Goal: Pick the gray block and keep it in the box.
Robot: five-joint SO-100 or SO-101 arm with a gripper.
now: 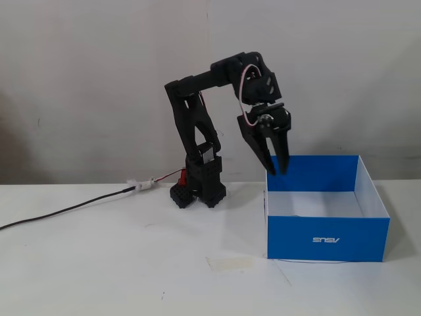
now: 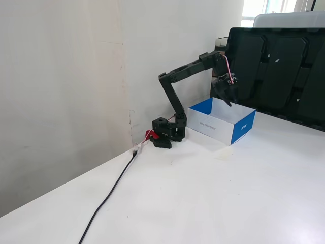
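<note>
Gray block is nowhere to be seen in either fixed view: not on the desk, not clearly between the fingers, and the floor of the box is mostly hidden by its own walls, so it may already lie inside or be pinched out of sight. The gripper hangs pointing down with its fingertips at the level of the box's near-left rim, just over the corner closest to the arm's base. Its fingers stand close together, but whether they are clenched on something or merely closed on nothing, I cannot tell.

Risks from this pose, as I judge them: the fingertips sit so close to the rim that a downward or sideways move could catch the cardboard wall and shove or tip the light box. If the cube is held, letting go right above the edge could bounce it outward onto the desk beside the gripper rather than inside
</note>
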